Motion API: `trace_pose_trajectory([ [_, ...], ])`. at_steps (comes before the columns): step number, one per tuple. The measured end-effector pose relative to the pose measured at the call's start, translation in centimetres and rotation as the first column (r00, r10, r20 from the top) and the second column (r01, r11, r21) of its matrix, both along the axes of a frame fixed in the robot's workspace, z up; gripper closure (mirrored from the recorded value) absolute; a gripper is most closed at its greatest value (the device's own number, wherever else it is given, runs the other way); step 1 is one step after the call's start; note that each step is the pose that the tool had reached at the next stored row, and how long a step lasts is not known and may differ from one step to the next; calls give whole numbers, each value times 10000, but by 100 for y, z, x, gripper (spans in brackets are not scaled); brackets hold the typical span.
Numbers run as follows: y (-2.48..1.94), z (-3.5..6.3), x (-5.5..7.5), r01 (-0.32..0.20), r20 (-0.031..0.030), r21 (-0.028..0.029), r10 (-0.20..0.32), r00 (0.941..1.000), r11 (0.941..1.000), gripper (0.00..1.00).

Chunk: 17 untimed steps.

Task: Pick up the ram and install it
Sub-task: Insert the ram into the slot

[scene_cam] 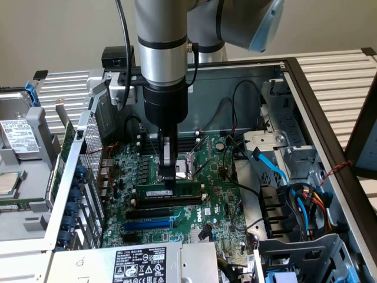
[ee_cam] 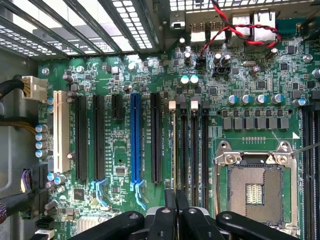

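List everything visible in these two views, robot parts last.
ram: one, green with a white label, on edge at the memory slots.
motherboard: one, green, floor of the open case.
blue slot: one, blue, among the black slots.
black slots: several, black, side by side on the motherboard.
white slot: one, white, outermost beside the black slots.
processor socket: one, silver frame, empty, beside the memory slots.
blue cables: a few, blue, exterior view's right.
case: one, grey metal, open.
arm: one, silver and black, upright above the motherboard.
gripper: one, black, shut on the ram's top edge.
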<state>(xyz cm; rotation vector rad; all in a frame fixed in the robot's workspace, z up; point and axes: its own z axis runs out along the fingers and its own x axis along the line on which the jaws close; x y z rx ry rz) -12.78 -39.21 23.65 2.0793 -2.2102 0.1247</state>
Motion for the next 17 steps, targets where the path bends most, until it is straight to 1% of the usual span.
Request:
trace_pose_trajectory([
  [17, 3, -5, -18, -56, 1, 1, 56, 10000, 10000, 88],
])
